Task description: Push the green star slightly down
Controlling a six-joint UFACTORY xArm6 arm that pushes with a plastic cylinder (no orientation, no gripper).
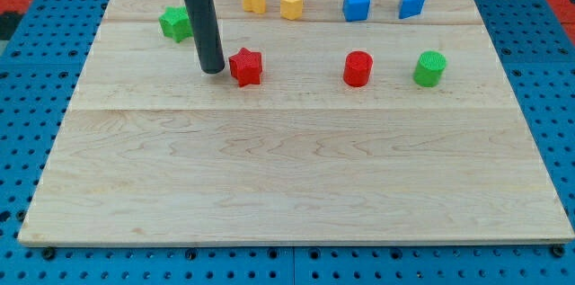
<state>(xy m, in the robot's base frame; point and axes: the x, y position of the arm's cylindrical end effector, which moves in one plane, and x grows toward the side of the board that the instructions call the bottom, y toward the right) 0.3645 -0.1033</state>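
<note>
Currently approach step: my tip [214, 70] rests just beside red star block [245, 66], at its 9 o'clock. Green star block [175, 23] sits at tip's 11 o'clock on wooden bench [296, 186]. End effector is a bare rod, no jaws. Next: reach star's 12 o'clock side.

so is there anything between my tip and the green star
No block lies between them in the camera view. My tip rests below and right of the green star, with only bare wood between; the rod's shaft overlaps the star's right edge.

Pale, smooth-grained wooden board [296, 177]; matt plastic-looking green star [175, 22]; dark matt rod [206, 29].
</note>
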